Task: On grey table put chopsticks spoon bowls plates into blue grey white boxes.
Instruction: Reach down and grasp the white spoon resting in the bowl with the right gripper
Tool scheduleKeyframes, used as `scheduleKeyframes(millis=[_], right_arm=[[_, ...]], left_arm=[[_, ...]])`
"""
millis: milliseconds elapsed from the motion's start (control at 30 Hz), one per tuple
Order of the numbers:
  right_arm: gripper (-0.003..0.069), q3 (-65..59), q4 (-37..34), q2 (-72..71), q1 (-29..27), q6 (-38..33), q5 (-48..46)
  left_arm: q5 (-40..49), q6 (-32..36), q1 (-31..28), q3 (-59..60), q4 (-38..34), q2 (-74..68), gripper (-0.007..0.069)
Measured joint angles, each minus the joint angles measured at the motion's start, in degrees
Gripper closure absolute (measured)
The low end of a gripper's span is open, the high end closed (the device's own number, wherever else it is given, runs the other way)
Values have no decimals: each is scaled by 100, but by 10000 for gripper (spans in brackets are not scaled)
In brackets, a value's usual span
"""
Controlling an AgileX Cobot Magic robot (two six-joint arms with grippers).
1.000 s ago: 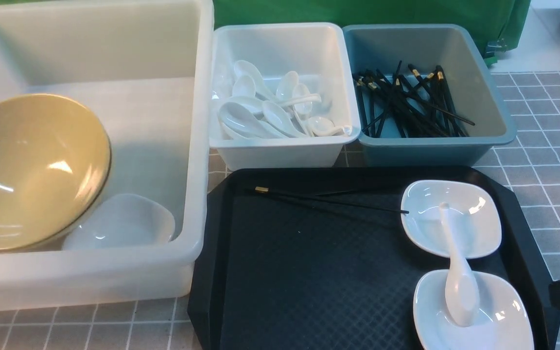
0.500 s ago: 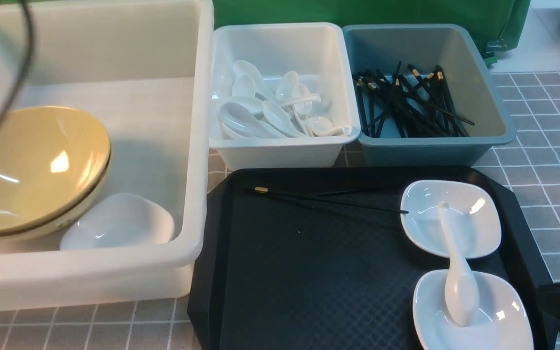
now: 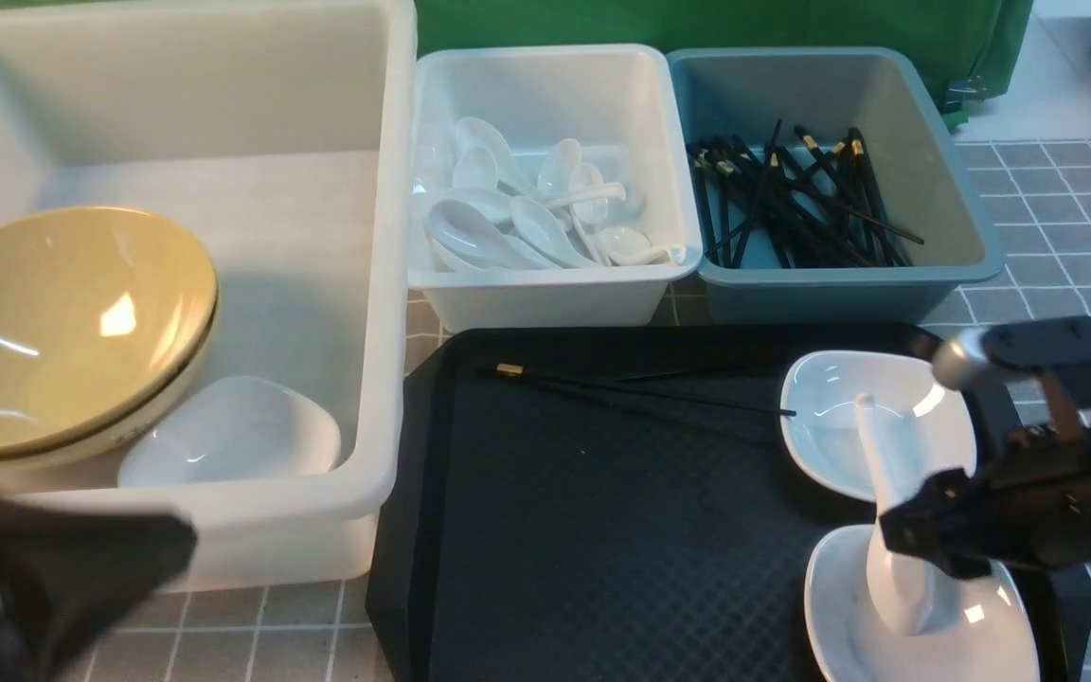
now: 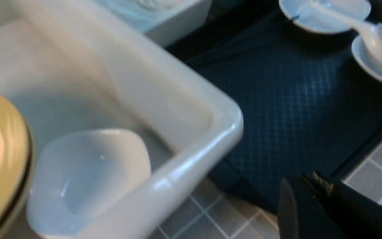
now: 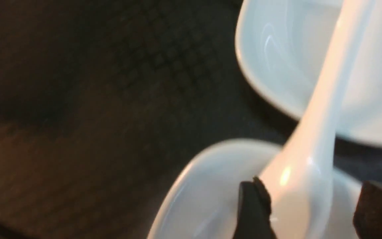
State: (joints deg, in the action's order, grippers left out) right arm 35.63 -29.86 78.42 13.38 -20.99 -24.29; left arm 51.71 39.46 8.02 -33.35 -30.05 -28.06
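Since 1 second ago: swung the right jaws in from 4 o'clock and spread them; drew the left jaws out of the tub [image 3: 384, 284] toward 5 o'clock, shut on nothing. Bridging the near plate [image 3: 844, 620] and far plate [image 3: 830, 426] at the 4 o'clock corner of the tray [image 3: 602, 540]: the spoon [image 3: 875, 445], scoop down toward 6, handle aimed at 12. Straddled at the scoop by the open right jaws, not yet pinched, probably to catch the steadiest part of slick glazed ceramic. Further out: thin black gold-banded chopsticks [image 3: 640, 388] on diamond-textured black plastic; at 12, the smooth white bin [image 3: 555, 303] on the gridded grey bench [image 3: 1057, 237].
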Motion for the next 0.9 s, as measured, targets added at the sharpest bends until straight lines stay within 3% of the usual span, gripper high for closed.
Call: scheduleKeyframes(millis=[167,333,600,900], right_arm=[[250,336,-6,677,27,2,104],[417,393,-24,752,31,-51,137],[617,399,-77,446,31,-199,33],[624,488,-117,-137,31,-524,-469]], left_arm=[[-246,-86,0,853,-28,572,634],[-856,-101,0,1135,-124,833,634],[-1228,-113,0,1209,-194,845,634],[-1344,-113,0,1277,-217,845,634]])
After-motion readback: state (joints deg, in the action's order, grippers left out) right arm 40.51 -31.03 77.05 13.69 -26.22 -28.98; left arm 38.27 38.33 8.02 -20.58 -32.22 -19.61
